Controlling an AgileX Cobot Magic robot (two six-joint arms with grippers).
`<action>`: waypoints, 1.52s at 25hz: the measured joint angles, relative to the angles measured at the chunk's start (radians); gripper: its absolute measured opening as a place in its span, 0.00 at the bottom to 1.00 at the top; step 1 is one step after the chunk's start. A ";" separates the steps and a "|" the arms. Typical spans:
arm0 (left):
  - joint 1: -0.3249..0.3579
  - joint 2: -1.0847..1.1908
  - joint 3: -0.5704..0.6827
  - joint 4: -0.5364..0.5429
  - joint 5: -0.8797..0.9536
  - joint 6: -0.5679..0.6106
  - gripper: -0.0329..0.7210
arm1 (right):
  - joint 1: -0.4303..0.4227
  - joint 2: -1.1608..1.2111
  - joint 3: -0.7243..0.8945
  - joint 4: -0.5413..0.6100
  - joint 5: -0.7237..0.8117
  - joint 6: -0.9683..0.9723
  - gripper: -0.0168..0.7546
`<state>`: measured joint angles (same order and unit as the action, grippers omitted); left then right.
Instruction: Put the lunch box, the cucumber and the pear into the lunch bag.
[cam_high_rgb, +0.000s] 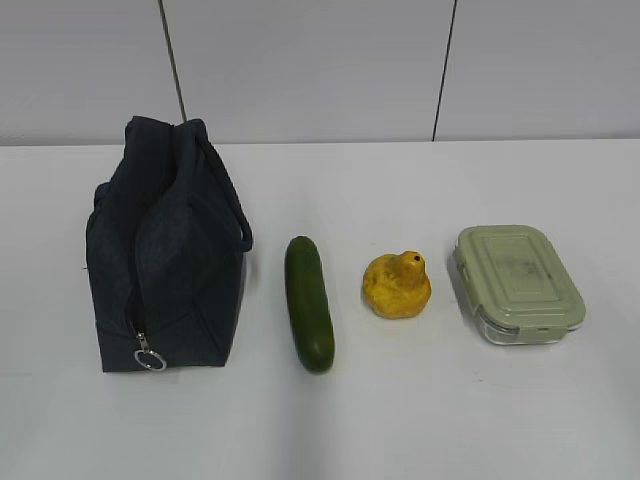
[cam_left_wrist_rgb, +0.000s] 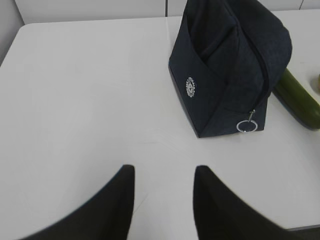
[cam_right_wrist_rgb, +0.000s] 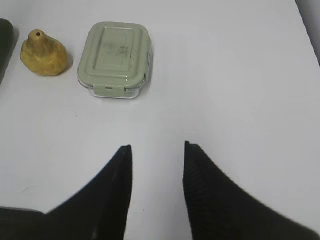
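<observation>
Lunch bag (cam_high_rgb: 165, 255): stands at the left end of a row on the desk (cam_high_rgb: 420, 420), zipped shut, the silver ring pull (cam_high_rgb: 150, 359) hanging low at its near end; none of the three items is inside it.
Step in hand: by my reading, the very start. Nothing is packed or held, and both arms hang back over bare desk.
Left end effector (cam_left_wrist_rgb: 162, 192): jaws parted and empty, well short of the bag.
Right end effector (cam_right_wrist_rgb: 156, 172): jaws parted and empty, pointing toward the lunch box (cam_right_wrist_rgb: 115, 60), well apart from it.
Next move: the zipper likely has to be run open first, which calls for pinching the small ring while the soft bag is kept from sliding or tipping.
Bag material: dark navy fabric, limp, creased along the top, with looped strap handles and a small round white logo on one side.
Cucumber (cam_high_rgb: 309, 303): long, smooth, dark green cylinder lying just beside the bag; likely to roll.
Pear (cam_high_rgb: 397, 285): squat, lumpy, yellow, stub top, between the cucumber and the box.
Lunch box build: clear rigid body, rounded corners, flat pale sage-green clip lid, at the right end of the row.
</observation>
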<state>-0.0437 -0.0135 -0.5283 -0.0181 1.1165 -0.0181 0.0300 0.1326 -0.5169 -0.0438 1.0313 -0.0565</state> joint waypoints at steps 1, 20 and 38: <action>0.000 0.000 0.000 0.000 0.000 0.000 0.36 | 0.000 0.039 -0.001 0.000 -0.032 0.013 0.39; 0.000 0.000 0.000 0.000 0.000 0.000 0.36 | 0.000 0.752 -0.350 -0.002 -0.195 0.033 0.39; 0.000 0.000 0.000 0.000 0.000 0.000 0.36 | 0.000 1.239 -0.666 -0.003 -0.217 0.029 0.48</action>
<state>-0.0437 -0.0135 -0.5283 -0.0181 1.1165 -0.0181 0.0300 1.3713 -1.1832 -0.0467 0.8142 -0.0275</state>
